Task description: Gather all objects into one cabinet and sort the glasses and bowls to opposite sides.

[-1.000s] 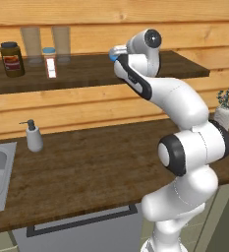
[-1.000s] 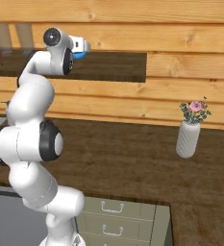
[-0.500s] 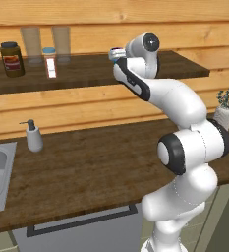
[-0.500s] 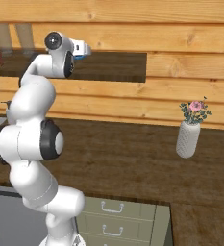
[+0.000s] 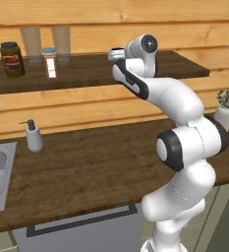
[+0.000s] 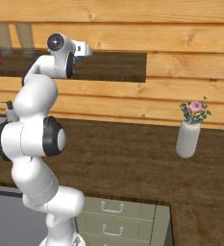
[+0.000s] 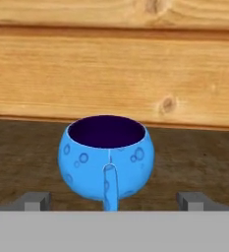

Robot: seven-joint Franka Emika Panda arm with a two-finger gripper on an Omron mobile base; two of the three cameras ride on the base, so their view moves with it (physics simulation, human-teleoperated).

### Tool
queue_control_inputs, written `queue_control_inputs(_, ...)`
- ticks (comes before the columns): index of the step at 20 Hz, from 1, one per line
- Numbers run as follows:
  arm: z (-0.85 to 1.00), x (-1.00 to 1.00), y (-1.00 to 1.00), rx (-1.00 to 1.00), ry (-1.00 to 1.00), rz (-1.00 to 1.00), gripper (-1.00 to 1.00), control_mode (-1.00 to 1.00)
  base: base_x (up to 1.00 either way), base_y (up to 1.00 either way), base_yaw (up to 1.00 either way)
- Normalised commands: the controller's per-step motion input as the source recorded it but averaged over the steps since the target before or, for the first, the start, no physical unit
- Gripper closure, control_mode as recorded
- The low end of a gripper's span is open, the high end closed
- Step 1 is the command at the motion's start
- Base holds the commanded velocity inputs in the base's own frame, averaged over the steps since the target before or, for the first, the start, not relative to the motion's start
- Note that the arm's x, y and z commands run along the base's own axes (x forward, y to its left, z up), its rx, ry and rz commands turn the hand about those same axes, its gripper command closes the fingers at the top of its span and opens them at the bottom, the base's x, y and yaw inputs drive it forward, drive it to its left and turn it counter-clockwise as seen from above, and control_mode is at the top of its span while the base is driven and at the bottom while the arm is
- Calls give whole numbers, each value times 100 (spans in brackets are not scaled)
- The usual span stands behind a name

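Small glossy blue cup upright on the dark wooden shelf near the plank wall, handle toward the wide-open, empty gripper; probably light, rigid, slippery and breakable, best pinched across the rounded body beside the handle.

The blue cup looks glazed and glossy, its skin dimpled with small craters. The shelf under it is dark matt wood, and the wall is paler knotty planks.
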Motion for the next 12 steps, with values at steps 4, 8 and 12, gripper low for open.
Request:
queue_control_inputs(4, -2, 12, 0, 0, 0, 0, -100, -100, 0, 0, 0)
queue_control_inputs(8, -2, 11, 3, 0, 0, 0, 100, -100, 0, 0, 0)
queue_control_inputs(12, -13, 4, 4, 0, 0, 0, 100, -100, 0, 0, 0)
